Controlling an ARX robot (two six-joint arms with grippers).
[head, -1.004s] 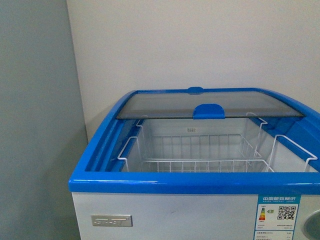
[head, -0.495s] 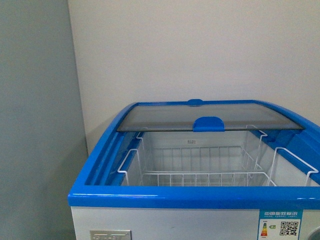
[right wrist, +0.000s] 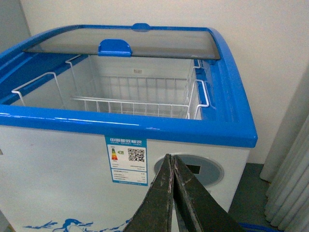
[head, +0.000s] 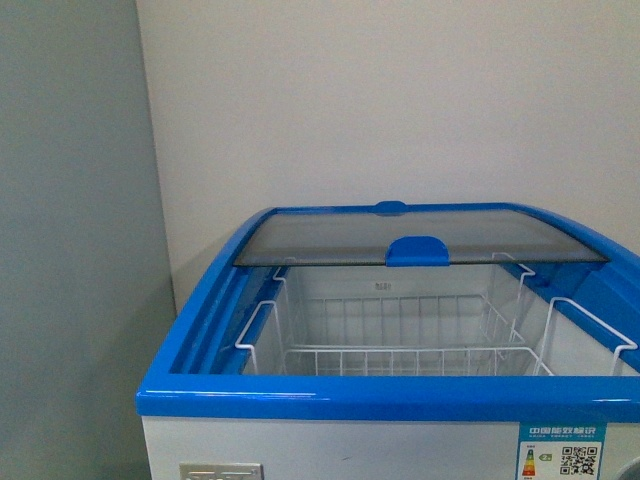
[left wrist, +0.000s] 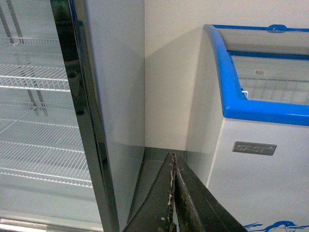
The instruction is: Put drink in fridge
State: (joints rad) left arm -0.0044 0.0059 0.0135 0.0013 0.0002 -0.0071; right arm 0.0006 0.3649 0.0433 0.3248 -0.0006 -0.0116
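Observation:
The fridge (head: 330,392) is a white chest cooler with a blue rim, right in front of me. Its glass lid (head: 420,237) is slid to the back, and white wire baskets (head: 400,340) show in the open front part. The fridge also shows in the left wrist view (left wrist: 246,104) and the right wrist view (right wrist: 145,125). My left gripper (left wrist: 172,162) is shut and empty, low by the fridge's left front corner. My right gripper (right wrist: 170,162) is shut and empty, before the fridge's front wall. The drink is out of view.
A tall grey glass-door fridge (left wrist: 96,96) with wire shelves stands left of the chest cooler, with a narrow gap between them. A white wall is behind. A grey curtain (right wrist: 289,169) hangs to the cooler's right. An energy label (right wrist: 126,160) is on the cooler's front.
The front view has shifted slightly: the cooler sits a little lower in frame and its front badge has slid toward the bottom edge. Nothing else moved.

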